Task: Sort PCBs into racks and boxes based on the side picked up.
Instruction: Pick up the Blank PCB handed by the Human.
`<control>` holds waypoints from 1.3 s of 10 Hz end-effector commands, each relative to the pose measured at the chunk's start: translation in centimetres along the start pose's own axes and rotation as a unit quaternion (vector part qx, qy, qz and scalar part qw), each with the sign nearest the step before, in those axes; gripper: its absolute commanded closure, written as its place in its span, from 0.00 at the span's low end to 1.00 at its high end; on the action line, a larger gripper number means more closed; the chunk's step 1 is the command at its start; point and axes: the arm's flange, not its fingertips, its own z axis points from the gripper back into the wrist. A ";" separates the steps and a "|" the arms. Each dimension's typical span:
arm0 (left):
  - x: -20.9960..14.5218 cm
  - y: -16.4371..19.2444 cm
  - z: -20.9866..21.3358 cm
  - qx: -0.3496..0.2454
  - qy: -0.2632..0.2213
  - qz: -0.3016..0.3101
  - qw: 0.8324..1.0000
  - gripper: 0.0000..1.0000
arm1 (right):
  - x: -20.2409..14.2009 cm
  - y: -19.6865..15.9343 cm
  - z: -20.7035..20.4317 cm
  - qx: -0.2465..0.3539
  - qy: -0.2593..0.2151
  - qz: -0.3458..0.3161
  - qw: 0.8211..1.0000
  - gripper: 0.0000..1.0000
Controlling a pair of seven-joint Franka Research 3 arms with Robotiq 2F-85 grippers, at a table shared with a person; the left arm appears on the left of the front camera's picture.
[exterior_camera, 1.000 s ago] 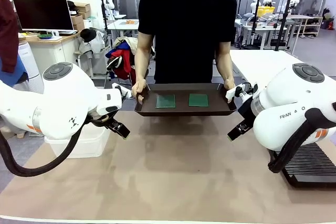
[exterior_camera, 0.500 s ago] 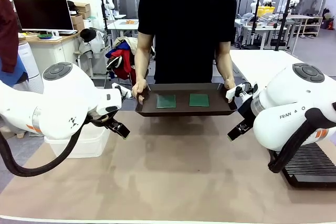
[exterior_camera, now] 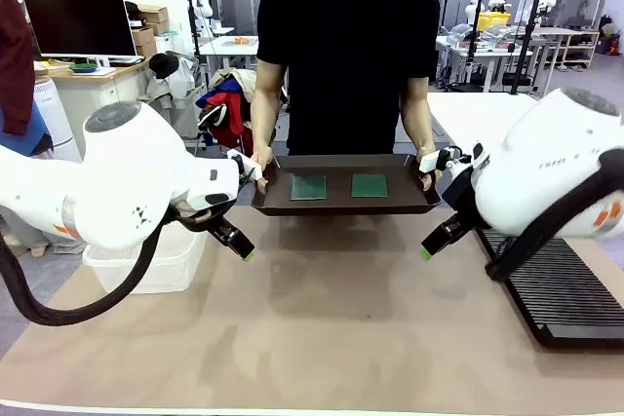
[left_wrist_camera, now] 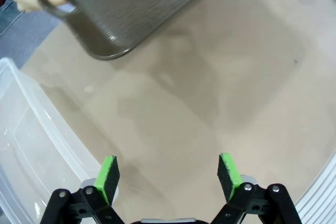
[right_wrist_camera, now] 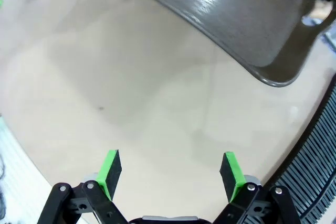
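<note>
Well, in the front view a person stands across the bench [exterior_camera: 341, 338] and holds a dark brown tray [exterior_camera: 346, 206] by both ends. On it the left PCB [exterior_camera: 308, 187] and the right PCB [exterior_camera: 370, 185] lie flat, green faces up, apart. The left end effector [exterior_camera: 241, 247] hangs near the tray's left end and the right end effector [exterior_camera: 432, 245] near its right end. The clear box [exterior_camera: 146, 265] sits at the robot's left, the black rack [exterior_camera: 561, 284] at its right.

In the left wrist view, the left end effector [left_wrist_camera: 169, 169] is spread wide and empty over bare bench, with the box beside it.

In the right wrist view, the right end effector [right_wrist_camera: 170, 169] is likewise wide and empty, with the rack's slots alongside.
</note>
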 end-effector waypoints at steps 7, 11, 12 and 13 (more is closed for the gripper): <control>1.5 2.8 14.2 -0.050 -0.057 -0.078 0.994 0.00 | 4.8 -2.3 14.9 0.103 -0.027 0.067 0.992 0.00; 2.1 2.5 15.2 -0.036 -0.062 -0.070 0.995 0.00 | 5.3 -2.0 16.0 0.092 -0.029 0.064 0.993 0.00; 2.1 2.5 15.2 -0.036 -0.062 -0.070 0.995 0.00 | 5.3 -2.0 16.0 0.092 -0.029 0.064 0.993 0.00; 2.1 2.5 15.2 -0.036 -0.062 -0.070 0.995 0.00 | 5.3 -2.0 16.0 0.092 -0.029 0.064 0.993 0.00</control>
